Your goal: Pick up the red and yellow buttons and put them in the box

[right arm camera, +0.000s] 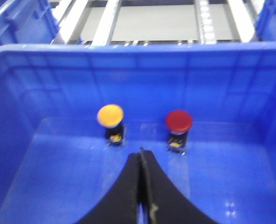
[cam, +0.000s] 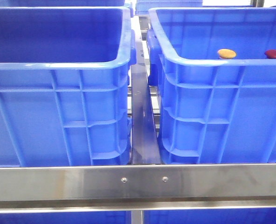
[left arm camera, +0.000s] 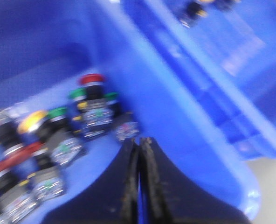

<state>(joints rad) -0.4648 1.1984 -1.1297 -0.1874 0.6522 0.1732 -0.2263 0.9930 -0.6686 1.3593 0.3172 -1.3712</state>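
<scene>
One yellow button (right arm camera: 110, 115) and one red button (right arm camera: 178, 121) stand upright side by side on the floor of the right blue box (right arm camera: 142, 60). In the front view their caps, yellow (cam: 226, 53) and red (cam: 274, 53), show just over the box rim (cam: 212, 63). My right gripper (right arm camera: 141, 151) is shut and empty, a short way back from the two, between them. My left gripper (left arm camera: 141, 140) is shut and empty over the left crate (cam: 58, 65), close to a pile of buttons with a red cap (left arm camera: 91, 79) and a yellow cap (left arm camera: 31, 120).
The pile in the left crate also holds green-capped buttons (left arm camera: 58, 112). The crate's inner wall (left arm camera: 175, 116) rises right beside my left gripper. A dark metal bar (cam: 142, 126) runs between the crates, and a steel rail (cam: 138, 182) crosses in front.
</scene>
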